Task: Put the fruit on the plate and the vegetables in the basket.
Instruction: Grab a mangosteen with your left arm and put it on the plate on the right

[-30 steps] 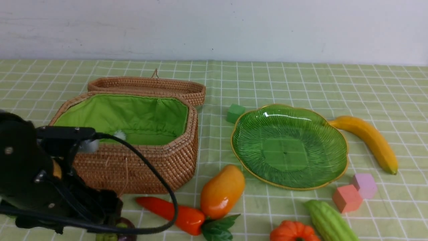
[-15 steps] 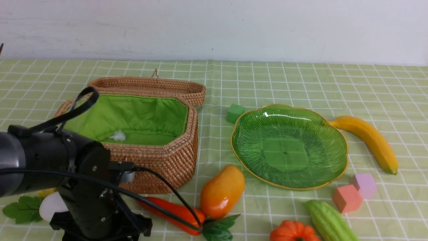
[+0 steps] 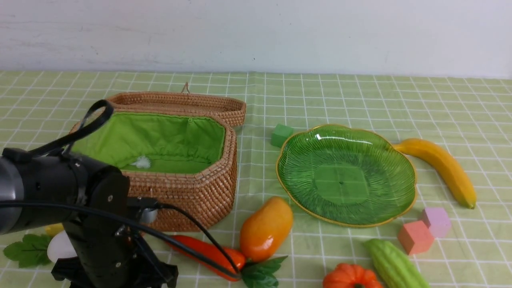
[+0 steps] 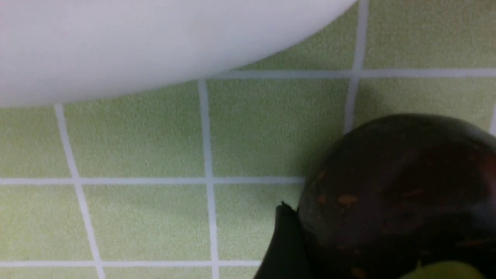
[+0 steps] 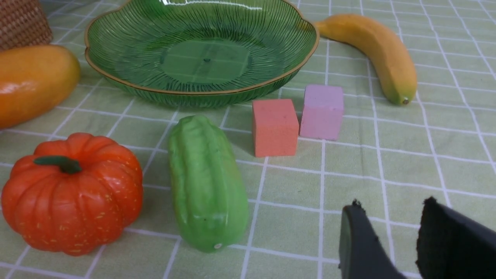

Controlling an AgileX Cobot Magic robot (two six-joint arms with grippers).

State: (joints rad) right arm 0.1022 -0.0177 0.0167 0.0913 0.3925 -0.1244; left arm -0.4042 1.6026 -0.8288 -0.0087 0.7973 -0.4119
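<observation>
A dark purple mangosteen (image 4: 395, 174) fills the space between the jaws of my left gripper (image 4: 387, 232), and one black finger (image 4: 283, 244) lies flush against its side. The white radish (image 4: 155, 38) (image 3: 60, 246) rests just beyond it. My left arm (image 3: 100, 240) hangs low in front of the wicker basket (image 3: 200, 192), hiding the gripper in the front view. Empty green plate (image 3: 344, 176) sits right of the basket, with mango (image 3: 266, 228), carrot (image 3: 200, 248), banana (image 3: 440, 166), pumpkin (image 5: 73, 190) and gourd (image 5: 205, 182) around it. My right gripper (image 5: 392, 205) hovers open and empty near the gourd.
A green cube (image 3: 281, 135) lies behind the plate. A red cube (image 3: 415, 237) and a pink cube (image 3: 437, 221) stand between gourd and banana. The basket lid (image 3: 176, 102) lies open behind the basket. A white fluff (image 3: 141, 162) lies on the lining.
My left arm swung from beside the basket down to its front left corner, then sank a little. Its jaws narrowed around the mangosteen. The right gripper stayed still.
</observation>
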